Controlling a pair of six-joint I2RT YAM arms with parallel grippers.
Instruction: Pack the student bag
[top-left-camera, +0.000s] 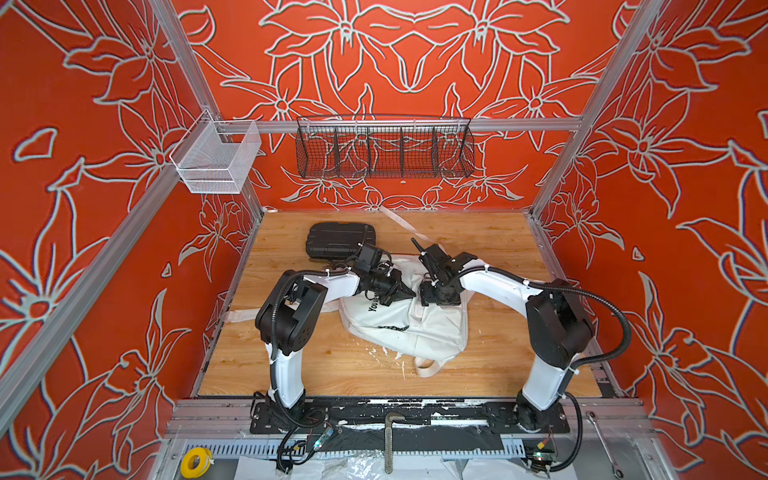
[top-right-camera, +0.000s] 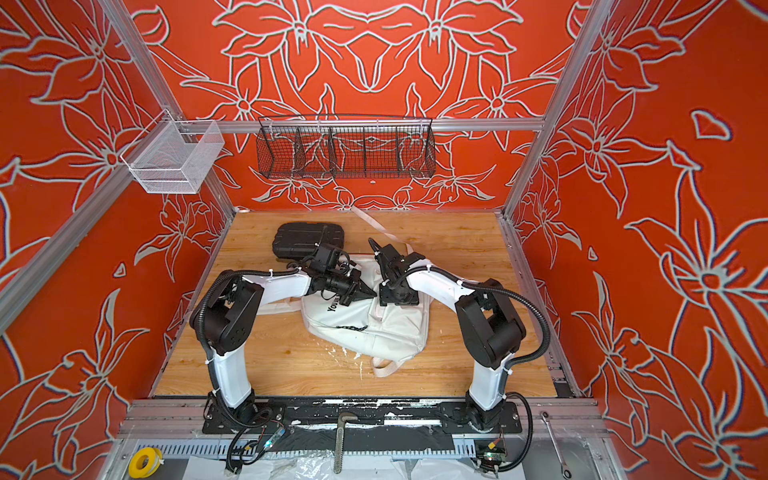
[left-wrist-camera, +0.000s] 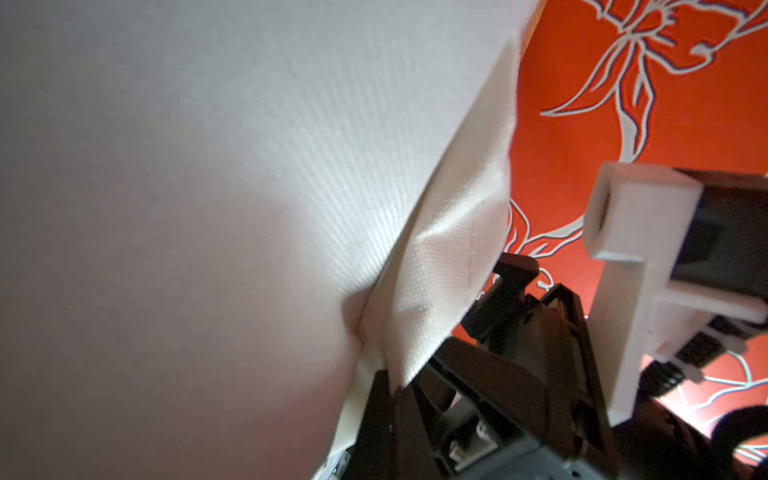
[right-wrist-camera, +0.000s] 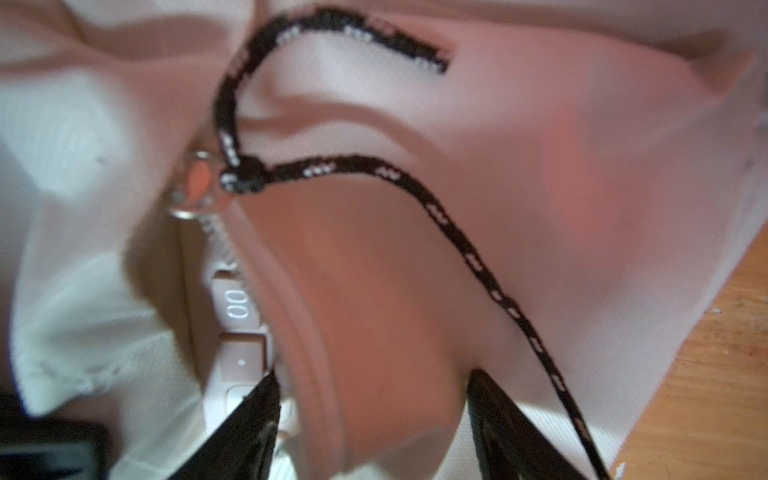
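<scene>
The bag (top-left-camera: 415, 332) (top-right-camera: 374, 332) lies flat in the middle of the tabletop (top-left-camera: 332, 374), print side up, with a loop handle (top-left-camera: 428, 368) at its near edge. Both arms reach in over its far half.

The left gripper (top-left-camera: 411, 294) (top-right-camera: 372, 294) is clenched on the bag. In the left wrist view its tips (left-wrist-camera: 395, 386) pinch a fold of the white fabric (left-wrist-camera: 166, 208), which is drawn taut away from them.

The right gripper (top-left-camera: 432, 302) (top-right-camera: 395, 302) points down at the bag just beside the left one. In the right wrist view its jaws (right-wrist-camera: 374, 374) stand wide apart, released, with the bag's zipper edge between them. The zipper slider (right-wrist-camera: 199, 183) sits further along that edge, with a black cord pull (right-wrist-camera: 457, 232) knotted to it and trailing over the fabric. In the gap beside the zipper, white buttons (right-wrist-camera: 237, 309) show, one marked "00".

A black case (top-left-camera: 340, 241) lies beyond the bag's far left corner; the left arm hides whether they touch. A white strap (top-left-camera: 399, 222) runs from the bag's far end to the back wall.
</scene>
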